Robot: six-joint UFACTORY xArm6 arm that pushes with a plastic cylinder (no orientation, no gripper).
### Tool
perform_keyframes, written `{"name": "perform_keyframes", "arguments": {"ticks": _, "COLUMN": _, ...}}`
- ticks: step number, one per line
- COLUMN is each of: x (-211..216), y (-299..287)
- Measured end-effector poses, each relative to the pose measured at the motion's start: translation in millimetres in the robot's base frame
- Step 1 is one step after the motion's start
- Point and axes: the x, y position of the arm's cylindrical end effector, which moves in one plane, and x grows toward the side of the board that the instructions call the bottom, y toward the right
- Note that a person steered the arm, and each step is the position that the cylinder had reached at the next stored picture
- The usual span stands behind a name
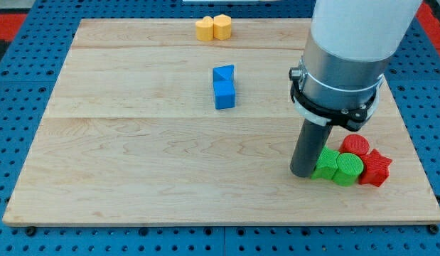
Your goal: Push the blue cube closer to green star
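Claw: there is none on this arm. It ends in a plain dark rod, so there is nothing to clench, release or grasp with. All the work is done by my tip (302, 173).
My tip: down on the bench (134, 156), towards the view's lower right, hard against or just beside the green star (327, 162).
Green star: immediately on the view's right of my tip. Its outline is partly hidden by the rod, so I take it for the star with some caution.
Neighbours of the star: a green cylinder (348, 169) touches it on the side away from my tip. A red cylinder (355, 146) and a red star (377, 168) sit just beyond.
Blue cube: well apart from my tip, up and to the view's left of it, near the middle of the bench.
Blue block (223, 72): a second blue piece, wedge-like, touching the cube's far side.
Yellow blocks (213, 28): a pair further still, at the view's top edge.
Handling: the cube looks small, rigid and light. It should slide easily on smooth wood, and it may spin if struck off-centre.
Where to press: its upper-left face, squarely in the middle, so that it travels down and right towards the star. The wedge sits close by that face.
Progress: not yet begun, by my judgement, since the cube is far from the star.
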Motion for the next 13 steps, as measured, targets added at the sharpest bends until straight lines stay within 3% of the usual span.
{"name": "perform_keyframes", "arguments": {"ticks": 3, "x": -24.6, "y": -21.5}}
{"name": "perform_keyframes", "arguments": {"ticks": 5, "x": -44.9, "y": -137.4}}
{"name": "perform_keyframes", "arguments": {"ticks": 6, "x": -90.9, "y": -181.5}}
{"name": "perform_keyframes", "arguments": {"ticks": 7, "x": -148.3, "y": -186.7}}
{"name": "perform_keyframes", "arguments": {"ticks": 8, "x": -178.7, "y": -152.4}}
{"name": "perform_keyframes", "arguments": {"ticks": 10, "x": -171.4, "y": -106.9}}
{"name": "perform_keyframes", "arguments": {"ticks": 12, "x": -133.9, "y": -103.8}}
{"name": "perform_keyframes", "arguments": {"ticks": 13, "x": -151.8, "y": -130.7}}
